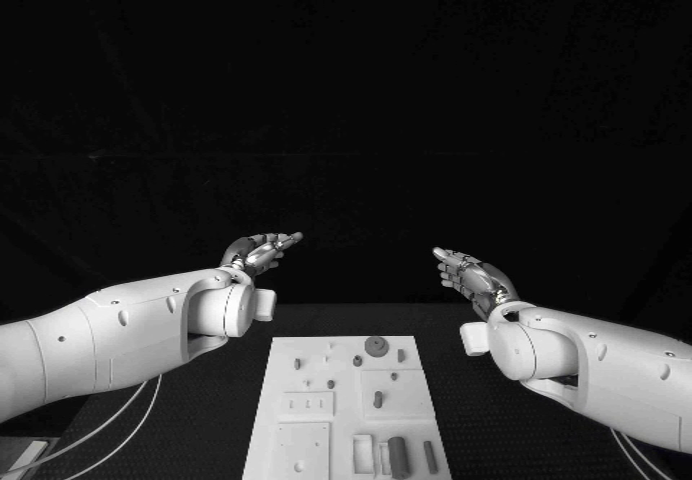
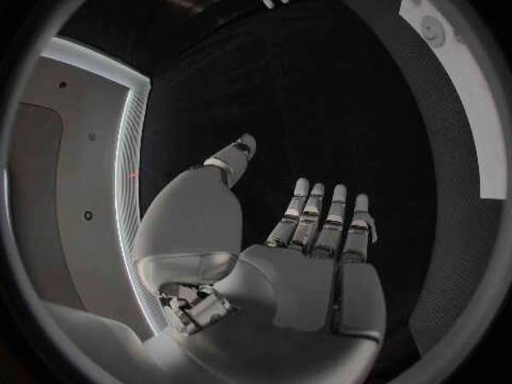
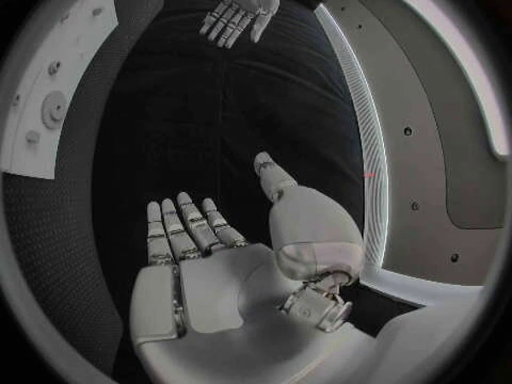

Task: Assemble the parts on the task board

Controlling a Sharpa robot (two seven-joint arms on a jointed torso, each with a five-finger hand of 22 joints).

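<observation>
The white task board [image 1: 346, 440] lies in the middle of the black table, with small grey parts on it: a round disc [image 1: 376, 346] near its far end and several oblong pieces [image 1: 398, 456] near its front edge. My left hand [image 1: 260, 251] is raised well above the table beyond the board's far left, fingers apart, holding nothing. My right hand [image 1: 470, 272] is raised beyond the far right, also empty with fingers spread. The left wrist view shows my left hand [image 2: 304, 256] flat and empty, the board [image 2: 459, 85] at the rim. The right wrist view shows my right hand [image 3: 213, 256] likewise, the board [image 3: 54, 94] at the side.
Pale cables [image 1: 123, 425] run over the table at the front left. Black table surface [image 1: 490, 430] lies bare on both sides of the board. In each wrist view the other hand [image 3: 243, 8] shows far off across the dark table.
</observation>
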